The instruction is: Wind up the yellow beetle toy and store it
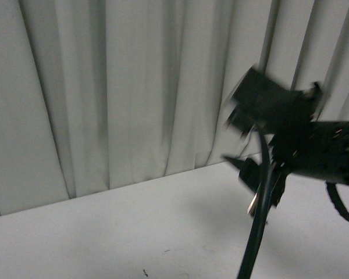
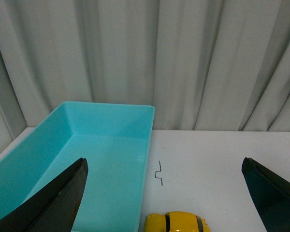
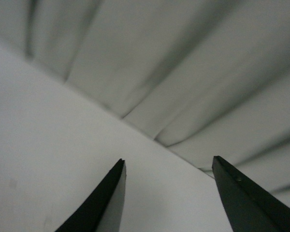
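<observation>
- The yellow beetle toy point(image 2: 176, 222) sits on the white table point(image 2: 222, 164), outside the turquoise bin point(image 2: 111, 121) and just beside its long outer wall.
- Only the toy's glossy rounded top shows in the left wrist view, with dark bands across it. The rest is cut off by the picture's edge.
- The left pincer point(image 2: 163, 162) is spread wide. Its two dark fingers point(image 2: 58, 198) stand well apart, and neither touches the toy or anything else.
- The bin is a rectangular open tray. Its inside shows bare turquoise, and one finger of the left pincer overlaps its near part in the picture.
- A small dark squiggle point(image 2: 159, 174) marks the table close to the bin's wall, between the toy and the curtain point(image 2: 183, 63).
- The right pincer point(image 3: 168, 160) is also parted, with a clear gap between its tapered black fingers point(image 3: 241, 198). Only table and curtain show through that gap.
- In the front view the right arm point(image 1: 314, 145) is raised above the table point(image 1: 134, 232) on the right side and is blurred, so its details are hard to read there.
- A black cable point(image 1: 259, 221) hangs down from that arm towards the table.
- Pale pleated curtain point(image 1: 104, 87) fills the background behind the table's far edge.
- Neither the toy nor the bin appears in the front view.
</observation>
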